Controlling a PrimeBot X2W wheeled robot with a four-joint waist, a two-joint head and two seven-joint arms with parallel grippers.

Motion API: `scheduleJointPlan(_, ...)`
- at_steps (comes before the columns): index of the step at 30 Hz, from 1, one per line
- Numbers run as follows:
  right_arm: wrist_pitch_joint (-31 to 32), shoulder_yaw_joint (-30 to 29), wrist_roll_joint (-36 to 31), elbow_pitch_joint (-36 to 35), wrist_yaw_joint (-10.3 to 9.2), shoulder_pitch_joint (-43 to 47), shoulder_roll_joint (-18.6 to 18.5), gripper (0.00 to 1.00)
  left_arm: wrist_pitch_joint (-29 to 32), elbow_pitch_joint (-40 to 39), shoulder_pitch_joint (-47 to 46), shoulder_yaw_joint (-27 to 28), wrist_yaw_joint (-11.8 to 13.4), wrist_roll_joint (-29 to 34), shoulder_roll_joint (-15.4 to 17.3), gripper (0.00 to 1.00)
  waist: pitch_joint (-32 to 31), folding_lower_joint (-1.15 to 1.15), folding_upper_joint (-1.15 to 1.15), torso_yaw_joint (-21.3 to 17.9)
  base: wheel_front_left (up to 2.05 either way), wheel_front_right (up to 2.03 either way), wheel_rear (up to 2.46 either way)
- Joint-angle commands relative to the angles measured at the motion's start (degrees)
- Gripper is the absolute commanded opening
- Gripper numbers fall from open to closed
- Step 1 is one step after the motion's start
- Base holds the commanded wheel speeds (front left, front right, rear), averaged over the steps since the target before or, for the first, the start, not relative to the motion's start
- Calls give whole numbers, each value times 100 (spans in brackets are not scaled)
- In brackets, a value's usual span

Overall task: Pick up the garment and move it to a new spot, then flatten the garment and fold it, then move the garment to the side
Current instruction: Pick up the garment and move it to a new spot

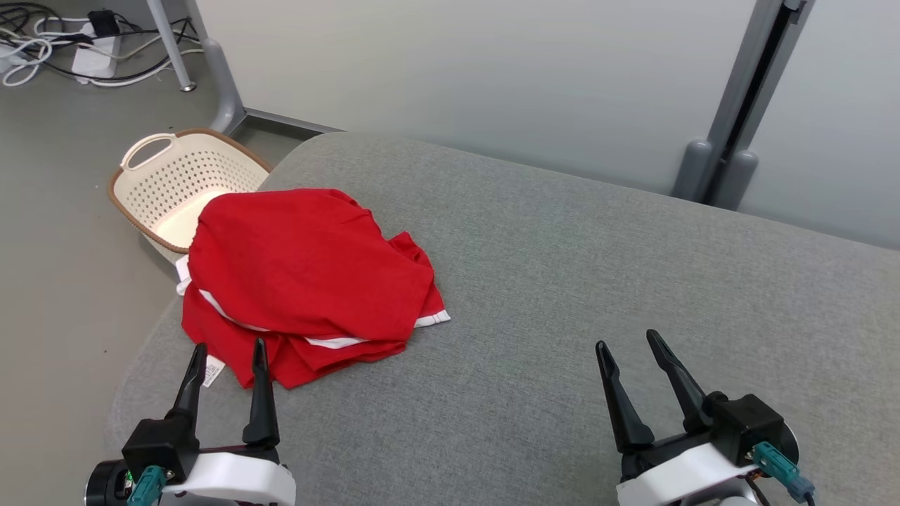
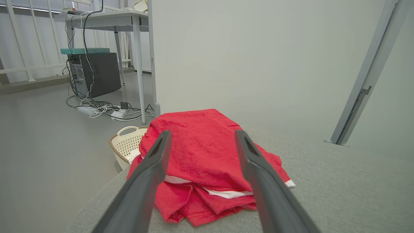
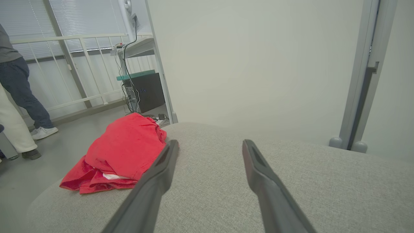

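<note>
A red garment (image 1: 302,277) with white trim lies bunched in a heap at the left end of the grey cushioned surface (image 1: 562,281). My left gripper (image 1: 228,351) stands open just in front of the heap's near edge, its fingers empty. In the left wrist view the garment (image 2: 203,152) rises straight ahead between the two fingers of the left gripper (image 2: 202,136). My right gripper (image 1: 627,344) is open over bare fabric at the lower right, well away from the heap. From the right wrist the garment (image 3: 123,152) sits off to the left of the right gripper (image 3: 210,144).
A cream perforated laundry basket (image 1: 179,183) stands on the floor just past the surface's left end, partly behind the garment. Cables and a power strip (image 1: 91,53) lie on the floor beyond. Two people's legs (image 3: 19,106) show at the far left. A partition wall (image 1: 492,70) runs behind.
</note>
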Motion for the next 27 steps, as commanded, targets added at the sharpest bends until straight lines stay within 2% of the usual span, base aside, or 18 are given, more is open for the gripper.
scheduleJointPlan(1, -10, 14, 23, 21, 0, -3, -13, 100, -2, 3, 41, -5, -32, 4, 18, 100, 4, 0, 0, 149, 0, 0, 0)
scheduleJointPlan(10, -10, 64, 93, 68, 0, 31, -13, 100, -2, 15, 55, 27, -61, 35, 18, 100, -2, 0, 0, 277, 0, 0, 0)
scheduleJointPlan(20, -10, 40, 69, 68, 0, -97, -14, 100, -2, 28, -137, 242, -137, -87, 16, 100, 182, 0, 0, 55, 0, 0, 0)
scheduleJointPlan(27, -10, -146, -1, -30, 0, -358, -18, 100, -2, 201, -533, 513, -516, 113, 96, 100, 707, 0, 0, -340, 0, 0, 0)
